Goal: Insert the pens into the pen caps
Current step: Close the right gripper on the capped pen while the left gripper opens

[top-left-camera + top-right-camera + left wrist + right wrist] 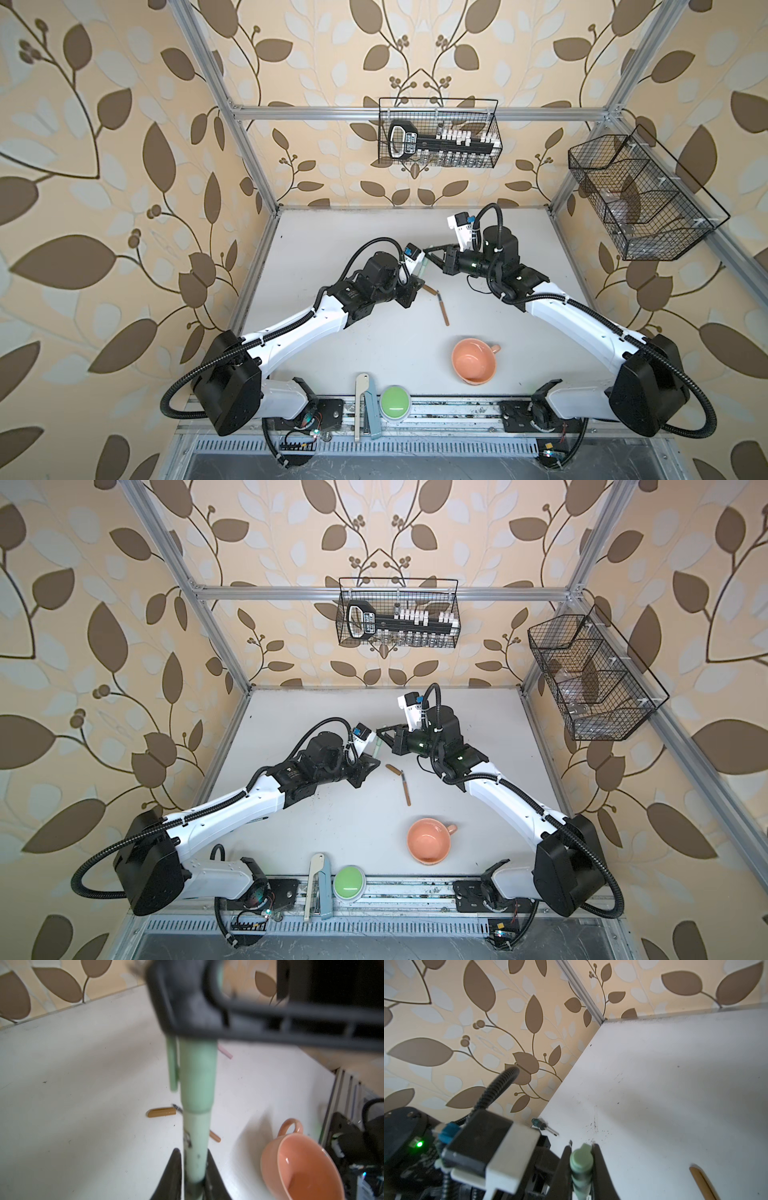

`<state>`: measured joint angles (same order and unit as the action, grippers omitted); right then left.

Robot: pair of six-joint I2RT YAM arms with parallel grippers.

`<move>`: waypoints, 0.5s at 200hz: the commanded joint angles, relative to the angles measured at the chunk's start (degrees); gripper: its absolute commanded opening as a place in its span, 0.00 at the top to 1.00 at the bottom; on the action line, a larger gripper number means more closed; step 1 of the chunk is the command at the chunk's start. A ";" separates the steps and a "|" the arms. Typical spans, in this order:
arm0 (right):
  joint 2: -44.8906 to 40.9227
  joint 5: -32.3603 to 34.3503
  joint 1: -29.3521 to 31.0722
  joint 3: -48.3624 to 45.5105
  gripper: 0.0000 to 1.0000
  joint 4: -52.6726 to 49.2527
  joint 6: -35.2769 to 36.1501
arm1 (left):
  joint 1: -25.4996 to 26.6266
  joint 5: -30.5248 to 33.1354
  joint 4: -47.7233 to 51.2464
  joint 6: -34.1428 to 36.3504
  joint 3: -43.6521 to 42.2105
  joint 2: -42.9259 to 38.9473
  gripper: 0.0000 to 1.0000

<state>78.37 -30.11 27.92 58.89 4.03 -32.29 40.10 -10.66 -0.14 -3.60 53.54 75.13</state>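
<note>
Jaws of the right hand (581, 1147) pinch the short pale green plastic cap (581, 1159) aloft above the white bench's (83, 1084) middle, steadying it on the slim grey-green marker pen (196, 1132). Left hand (193, 1152) brackets that pen's barrel closely; whether it grips, I cannot tell.

Peach cup (473, 368) right of green button (396, 404).
</note>
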 commanded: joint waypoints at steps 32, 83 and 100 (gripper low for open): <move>6.38 -8.28 -5.75 9.44 1.00 -11.16 3.45 | -0.99 2.83 -8.87 -5.81 -5.24 -6.52 0.39; 13.98 2.07 -10.99 25.55 1.00 -44.08 23.85 | -0.97 12.65 3.07 -7.81 -5.05 -13.27 0.09; 15.80 9.66 -12.43 28.12 1.00 -50.74 27.84 | -0.99 15.45 8.33 -9.04 -4.50 -13.95 0.01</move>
<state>91.59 -31.38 16.97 83.24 -28.23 -15.84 39.33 -1.23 0.32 -10.68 46.83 63.66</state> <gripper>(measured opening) 0.117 0.948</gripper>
